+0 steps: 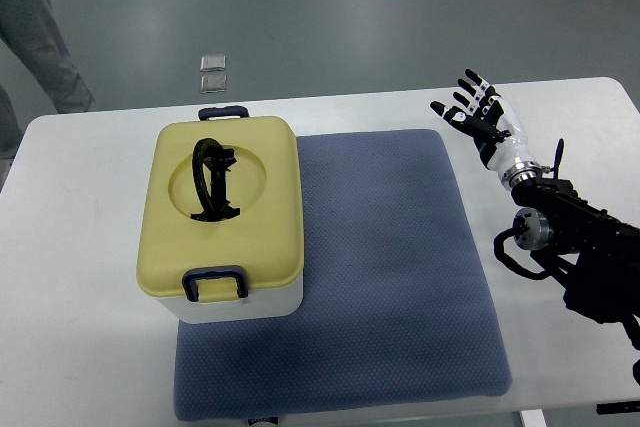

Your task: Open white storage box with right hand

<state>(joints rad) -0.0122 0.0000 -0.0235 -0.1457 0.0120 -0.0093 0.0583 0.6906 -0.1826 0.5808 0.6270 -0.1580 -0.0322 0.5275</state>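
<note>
fingers (470, 97) spread apart and empty, right hand (482, 117) raised over the white tabletop (80, 347) at far right – well apart from the storage box (222, 217), lid shut, sitting on the blue mat's (390, 277) left edge

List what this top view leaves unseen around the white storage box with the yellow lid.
- White storage box: contents hidden by its closed yellow lid.
- Left hand: out of frame.
- Person's grey trouser leg: cut off by the top-left edge.
- Two small square packets on the floor: too small to identify.
- Open right hand: palm side faces away.
</note>
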